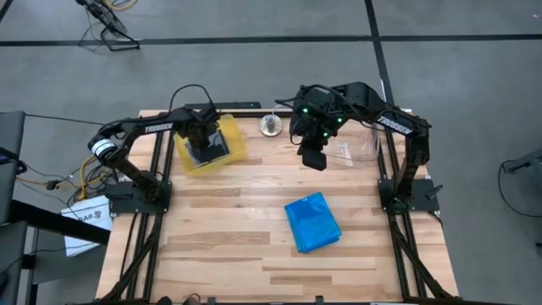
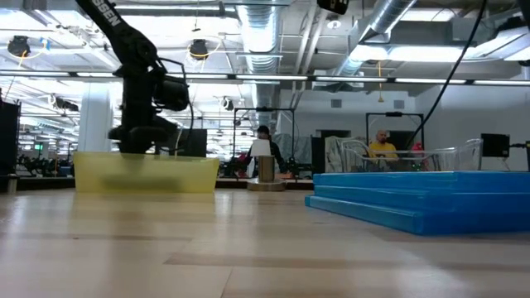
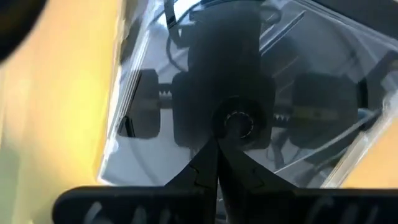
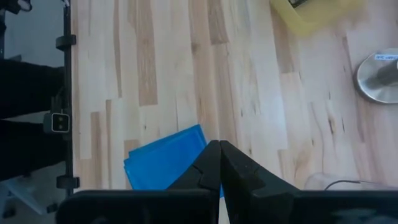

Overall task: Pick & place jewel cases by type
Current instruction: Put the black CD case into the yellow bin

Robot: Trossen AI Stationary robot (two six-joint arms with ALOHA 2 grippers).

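Observation:
A smoky grey jewel case (image 1: 212, 152) lies flat in the yellow tray (image 1: 238, 146) at the table's far left. My left gripper (image 1: 203, 138) is shut and points straight down at the case's face (image 3: 311, 74), which mirrors the gripper. In the low view the tray wall (image 2: 145, 174) hides the fingertips. A stack of blue jewel cases (image 1: 312, 222) lies flat on the table, right of centre. My right gripper (image 1: 314, 158) hangs shut high over the table, past the stack's far side, with nothing in it; its own view shows the blue stack (image 4: 165, 163) below. My left gripper (image 3: 216, 165) stands with shut fingers over the flat face of the grey case, coming from above. Whether the fingertips touch the case I cannot tell. The case lies in the tray.
A clear plastic bin (image 1: 360, 151) stands at the far right, under the right arm. A small round metal piece (image 1: 271, 125) sits at the far edge between tray and bin. Bare wood lies at the near left and centre. People show in the room behind the table.

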